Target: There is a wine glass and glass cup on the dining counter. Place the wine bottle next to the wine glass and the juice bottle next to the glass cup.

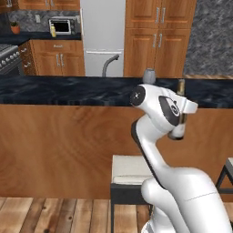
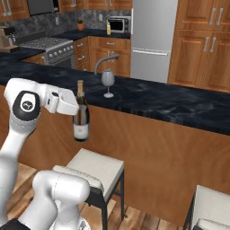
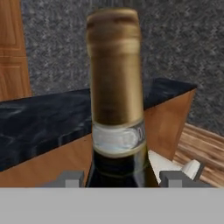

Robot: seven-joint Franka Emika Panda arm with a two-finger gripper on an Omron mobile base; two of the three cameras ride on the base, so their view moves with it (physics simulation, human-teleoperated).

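My gripper (image 2: 79, 109) is shut on the wine bottle (image 2: 81, 117), a dark bottle with a gold-foil neck and pale label. It hangs upright in the air in front of the dining counter (image 2: 170, 104), above a stool. In the hand view the foil neck of the wine bottle (image 3: 114, 78) rises between the fingertips (image 3: 70, 178). The wine glass (image 2: 107, 81) stands on the black top behind the bottle; its bowl (image 1: 149, 75) peeks over my arm. A small yellow juice bottle (image 2: 108, 28) stands by the microwave on the far counter. The glass cup is out of view.
A cushioned stool (image 2: 97, 168) stands under the bottle, and a second stool (image 2: 211, 207) sits to the right. A sink faucet (image 2: 106, 60) rises behind the dining counter. Fridge, stove and wooden cabinets line the back wall.
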